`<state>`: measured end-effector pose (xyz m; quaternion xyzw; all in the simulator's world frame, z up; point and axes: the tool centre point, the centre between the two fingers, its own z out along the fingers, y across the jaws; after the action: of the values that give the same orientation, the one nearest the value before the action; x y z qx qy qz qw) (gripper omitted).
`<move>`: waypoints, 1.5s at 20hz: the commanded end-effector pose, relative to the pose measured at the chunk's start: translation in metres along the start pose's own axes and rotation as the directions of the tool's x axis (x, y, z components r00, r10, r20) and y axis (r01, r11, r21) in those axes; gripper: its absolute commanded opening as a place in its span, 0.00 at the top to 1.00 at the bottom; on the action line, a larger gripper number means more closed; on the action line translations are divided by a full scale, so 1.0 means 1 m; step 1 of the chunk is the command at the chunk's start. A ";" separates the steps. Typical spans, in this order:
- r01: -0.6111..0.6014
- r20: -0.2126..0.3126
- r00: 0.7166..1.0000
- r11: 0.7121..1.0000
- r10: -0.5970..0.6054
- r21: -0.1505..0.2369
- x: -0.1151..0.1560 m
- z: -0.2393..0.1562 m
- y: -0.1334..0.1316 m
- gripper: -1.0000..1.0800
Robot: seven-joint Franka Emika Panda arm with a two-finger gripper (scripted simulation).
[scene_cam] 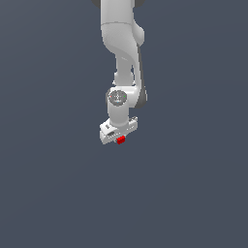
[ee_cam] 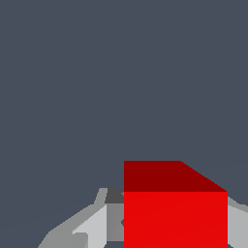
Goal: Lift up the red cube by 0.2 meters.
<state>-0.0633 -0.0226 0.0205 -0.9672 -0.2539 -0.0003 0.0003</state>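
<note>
The red cube (scene_cam: 121, 140) is tiny and bright red, tucked under the white gripper (scene_cam: 120, 139) at the end of the white arm in the exterior view. In the wrist view the red cube (ee_cam: 175, 213) fills the space between the grey-white fingers (ee_cam: 97, 225), which press on its sides. The gripper is shut on the cube. The fingertips are mostly hidden behind the cube and the hand. I cannot tell from these frames how far the cube is above the ground.
A plain dark grey-blue ground (scene_cam: 58, 184) surrounds the arm on all sides. The white arm (scene_cam: 121, 43) comes down from the top of the exterior view.
</note>
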 end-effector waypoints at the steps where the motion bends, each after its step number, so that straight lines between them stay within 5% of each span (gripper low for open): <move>1: 0.001 0.000 1.000 1.000 -0.001 0.000 0.000 0.000 0.000 1.00; 15: 0.001 0.000 1.000 1.000 -0.001 0.000 -0.001 -0.021 0.000 1.00; 30: 0.002 0.001 1.000 1.000 -0.002 0.000 -0.002 -0.142 -0.002 1.00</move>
<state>-0.0657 -0.0223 0.1489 -0.9670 -0.2547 -0.0002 -0.0001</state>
